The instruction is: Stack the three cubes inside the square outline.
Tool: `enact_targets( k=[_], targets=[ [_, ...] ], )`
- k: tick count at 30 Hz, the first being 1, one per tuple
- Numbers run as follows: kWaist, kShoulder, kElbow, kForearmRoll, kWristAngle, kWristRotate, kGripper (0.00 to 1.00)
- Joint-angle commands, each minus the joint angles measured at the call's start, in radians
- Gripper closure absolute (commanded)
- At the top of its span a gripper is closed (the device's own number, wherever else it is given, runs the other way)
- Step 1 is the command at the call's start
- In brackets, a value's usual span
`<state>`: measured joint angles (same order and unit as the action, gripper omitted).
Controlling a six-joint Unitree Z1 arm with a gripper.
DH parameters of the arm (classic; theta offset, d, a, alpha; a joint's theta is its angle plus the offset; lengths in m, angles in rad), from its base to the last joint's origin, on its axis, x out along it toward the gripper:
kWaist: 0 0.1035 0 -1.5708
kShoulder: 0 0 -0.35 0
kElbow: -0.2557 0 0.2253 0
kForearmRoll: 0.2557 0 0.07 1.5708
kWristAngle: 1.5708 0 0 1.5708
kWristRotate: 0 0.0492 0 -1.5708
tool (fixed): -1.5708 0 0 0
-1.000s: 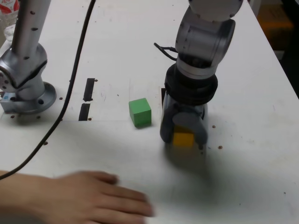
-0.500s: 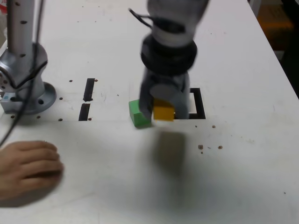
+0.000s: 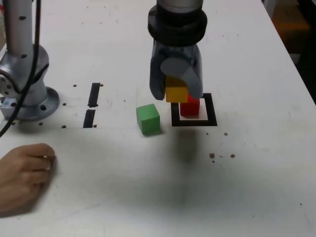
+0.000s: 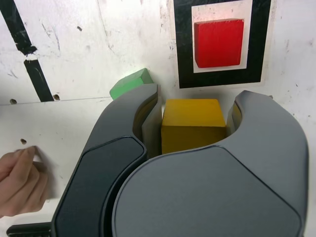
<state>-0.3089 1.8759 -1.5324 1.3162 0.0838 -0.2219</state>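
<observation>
My gripper (image 3: pixel 176 93) (image 4: pixel 193 121) is shut on the yellow cube (image 3: pixel 176 93) (image 4: pixel 192 123) and holds it in the air, just beside and above the square outline (image 3: pixel 211 116) (image 4: pixel 182 49). The red cube (image 3: pixel 190 106) (image 4: pixel 218 42) sits inside the outline's white middle, partly hidden behind the yellow cube in the exterior view. The green cube (image 3: pixel 148 118) (image 4: pixel 129 84) rests on the table at the outline's left in the exterior view, apart from it.
A person's hand (image 3: pixel 22 175) (image 4: pixel 19 182) rests on the table at the exterior view's lower left. The arm's base (image 3: pixel 27 91) stands at the left edge. Two short black tape strips (image 3: pixel 92 103) (image 4: pixel 27 59) lie between the base and the green cube.
My gripper has lifted the yellow cube off the table and carried it back towards the outline, uncovering the red cube. The hand has drawn back to the exterior view's left.
</observation>
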Motion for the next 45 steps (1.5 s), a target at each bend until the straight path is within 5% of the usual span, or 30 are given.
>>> enact_targets(
  k=[1,19,23,30,38,45],
  targets=[
    [0.033,0.005,-0.004,-0.003,-0.001,0.028,0.75],
    [0.172,0.114,-0.032,-0.066,-0.032,0.179,0.71],
    [0.179,0.115,-0.027,-0.066,-0.034,0.186,0.65],
    [0.186,0.115,-0.016,-0.071,-0.047,0.215,0.34],
    [0.186,0.111,-0.005,-0.083,-0.052,0.223,0.27],
    [0.186,0.033,0.005,-0.041,-0.003,0.223,0.25]
  ],
)
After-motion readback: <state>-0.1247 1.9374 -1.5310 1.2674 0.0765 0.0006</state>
